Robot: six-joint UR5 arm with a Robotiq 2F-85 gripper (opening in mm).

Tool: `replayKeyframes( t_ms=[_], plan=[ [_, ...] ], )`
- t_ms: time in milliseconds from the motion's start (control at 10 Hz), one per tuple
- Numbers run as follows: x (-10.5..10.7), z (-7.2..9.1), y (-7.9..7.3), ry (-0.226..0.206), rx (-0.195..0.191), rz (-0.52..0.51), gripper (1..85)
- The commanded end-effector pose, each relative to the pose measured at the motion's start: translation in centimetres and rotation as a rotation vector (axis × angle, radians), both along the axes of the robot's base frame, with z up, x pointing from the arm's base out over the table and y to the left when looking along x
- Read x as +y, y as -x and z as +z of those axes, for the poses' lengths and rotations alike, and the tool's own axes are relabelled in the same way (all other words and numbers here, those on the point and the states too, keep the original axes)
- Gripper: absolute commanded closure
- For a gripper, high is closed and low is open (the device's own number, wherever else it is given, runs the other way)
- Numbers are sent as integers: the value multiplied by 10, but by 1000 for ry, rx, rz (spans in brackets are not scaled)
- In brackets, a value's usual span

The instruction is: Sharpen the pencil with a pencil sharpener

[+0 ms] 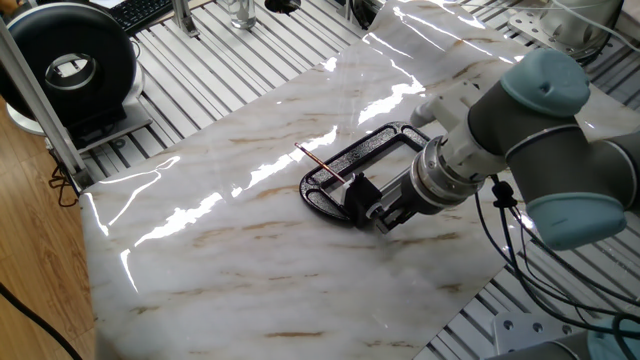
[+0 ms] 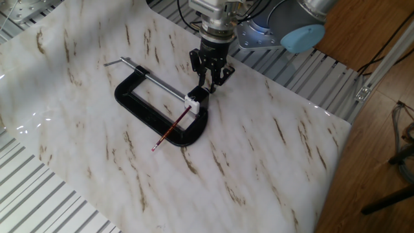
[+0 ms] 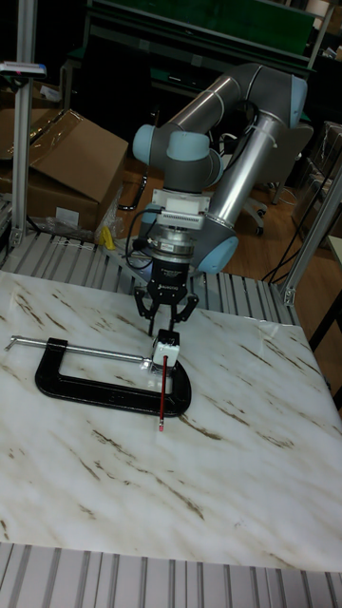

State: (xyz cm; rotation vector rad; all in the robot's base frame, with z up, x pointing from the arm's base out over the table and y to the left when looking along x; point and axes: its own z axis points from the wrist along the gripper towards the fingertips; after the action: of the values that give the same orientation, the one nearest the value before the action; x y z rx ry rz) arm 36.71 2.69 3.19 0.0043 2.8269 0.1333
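Tall fixed view: gripper (image 3: 165, 316) spread open, empty, just behind sharpener (image 3: 166, 347).
Pencil (image 3: 163, 391) in sharpener, crossing clamp (image 3: 95, 388); other fixed views show sharpener in front of fingers.

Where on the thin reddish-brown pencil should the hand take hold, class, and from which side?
Probably the free shaft of the thin reddish-brown pencil, from above, fingers straddling it. One end sits in the small sharpener held by the large black C-clamp; the rest slopes out unsupported beyond the frame. The open hand is behind the sharpener.

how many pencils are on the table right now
1: the pencil lies across the black clamp, one end in the pencil sharpener. None other visible.
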Motion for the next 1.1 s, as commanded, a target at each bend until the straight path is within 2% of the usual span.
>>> replayKeyframes(
  t_ms=[0, 700, 900, 1000],
  plan=[
    [4, 1, -2, -18, -5, -4, 447],
    [4, 8, -5, -27, -1, -13, 447],
    [7, 7, 0, -36, 20, -8, 437],
    [3, 6, 2, -21, 27, -4, 437]
  ],
)
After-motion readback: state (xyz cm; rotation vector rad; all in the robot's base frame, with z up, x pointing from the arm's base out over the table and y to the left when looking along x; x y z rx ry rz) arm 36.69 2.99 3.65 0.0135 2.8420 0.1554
